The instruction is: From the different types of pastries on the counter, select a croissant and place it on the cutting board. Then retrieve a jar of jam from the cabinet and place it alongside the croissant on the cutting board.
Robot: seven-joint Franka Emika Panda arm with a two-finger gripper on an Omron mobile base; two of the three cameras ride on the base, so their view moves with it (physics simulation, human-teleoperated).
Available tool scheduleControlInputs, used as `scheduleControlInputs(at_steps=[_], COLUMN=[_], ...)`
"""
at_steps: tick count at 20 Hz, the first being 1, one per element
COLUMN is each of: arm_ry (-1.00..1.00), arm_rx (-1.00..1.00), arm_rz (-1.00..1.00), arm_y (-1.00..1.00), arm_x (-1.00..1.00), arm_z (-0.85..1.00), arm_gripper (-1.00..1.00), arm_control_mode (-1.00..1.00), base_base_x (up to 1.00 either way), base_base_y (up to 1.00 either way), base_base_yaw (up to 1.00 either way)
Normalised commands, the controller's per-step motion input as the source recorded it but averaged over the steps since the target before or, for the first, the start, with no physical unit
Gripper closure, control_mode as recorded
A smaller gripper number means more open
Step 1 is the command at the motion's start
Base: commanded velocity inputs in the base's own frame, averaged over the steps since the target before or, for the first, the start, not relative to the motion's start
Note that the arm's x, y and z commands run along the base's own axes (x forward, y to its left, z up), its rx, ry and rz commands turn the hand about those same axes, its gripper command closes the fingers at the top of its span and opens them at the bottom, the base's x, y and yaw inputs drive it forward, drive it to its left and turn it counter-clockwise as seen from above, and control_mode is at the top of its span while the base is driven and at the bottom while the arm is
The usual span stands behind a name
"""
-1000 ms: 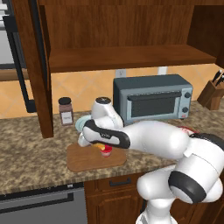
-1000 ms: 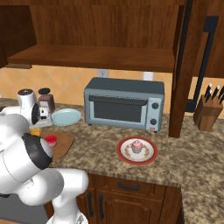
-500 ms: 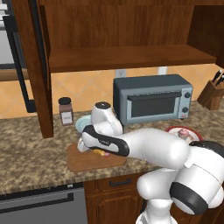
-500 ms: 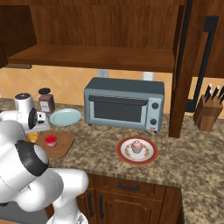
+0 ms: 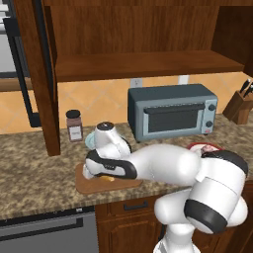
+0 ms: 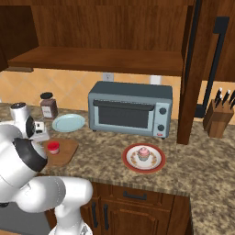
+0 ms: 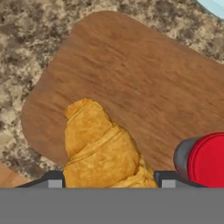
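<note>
Croissant [image 7: 103, 148] and jar of jam [image 7: 205, 159] both lie on the cutting board [image 7: 131, 87], the golden pastry toward one rounded corner and the red-lidded jar just beside it, a narrow strip of bare wood between them. In the hand view the claw [image 7: 105, 180] sits low over the board with its two dark tips straddling the near end of the croissant, one on each side; the jaws stand apart and whether they press the pastry cannot be told. Most of the board's far half is bare wood, and its curved edge meets the speckled desk [image 7: 26, 52] on the left and top. From the right base view the jar [image 6: 53, 147] stands on the board [image 6: 64, 151] near the desk's front edge, with a pale blue plate [image 6: 69, 122] just behind and a dark-lidded brown jar [image 6: 47, 105] with a white label farther back; the label's writing is too small to read. A grey toaster oven [image 6: 131, 114] stands behind an open stretch of granite, and the pink-frosted cupcake [image 6: 143, 153] rests on its red-rimmed plate [image 6: 131, 161] well apart to the right. Above, the cabinet [image 6: 105, 59] has an open shelf. A knife block [image 6: 219, 120] stands at the far right.
</note>
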Motion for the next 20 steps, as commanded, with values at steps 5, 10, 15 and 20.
scheduleControlInputs(at_steps=[5, 10, 15, 20], arm_ry=[0.0, 0.01, 0.0, -0.03], arm_rx=[-0.12, 0.07, 0.03, -0.07], arm_rz=[0.0, -0.01, -0.01, 0.0], arm_y=[0.08, -0.03, -0.01, 0.01], arm_x=[0.05, 0.49, 0.47, 0.0], arm_z=[-0.39, 0.0, -0.17, -0.7], arm_gripper=[1.0, 1.0, 1.0, 1.0], arm_control_mode=[-1.0, -1.0, -1.0, -1.0], base_base_x=[0.0, 0.0, 0.0, 0.0], base_base_y=[0.0, 0.0, 0.0, 0.0], base_base_yaw=[0.0, 0.0, 0.0, 0.0])
